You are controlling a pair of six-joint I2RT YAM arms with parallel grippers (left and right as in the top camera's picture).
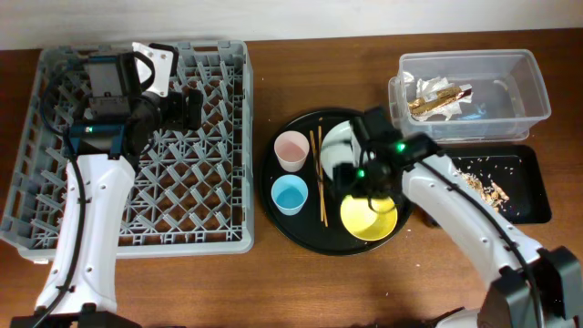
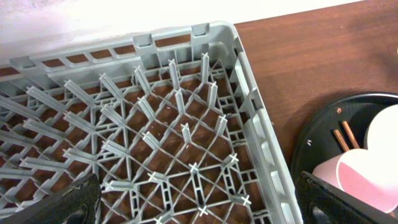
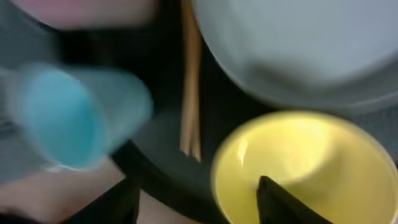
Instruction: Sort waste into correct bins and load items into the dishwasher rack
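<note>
Over the dishwasher rack's [image 1: 209, 182] upper right part, I see my left gripper [image 2: 196, 193] spread wide and empty. On the round black tray [image 1: 301, 228] sit the pink cup [image 1: 291, 148], blue cup [image 1: 291, 194] and chopsticks [image 1: 320, 178]. My right gripper [image 3: 196, 193] hangs spread, with the yellow bowl's [image 3: 298, 162] rim below its fingers.

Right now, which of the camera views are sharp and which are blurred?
Overhead: sharp and evenly lit. Left wrist: the dishwasher rack pegs are crisp. Right wrist: heavily blurred; the blue cup, chopsticks and yellow bowl are smeared, with soft edges.
</note>
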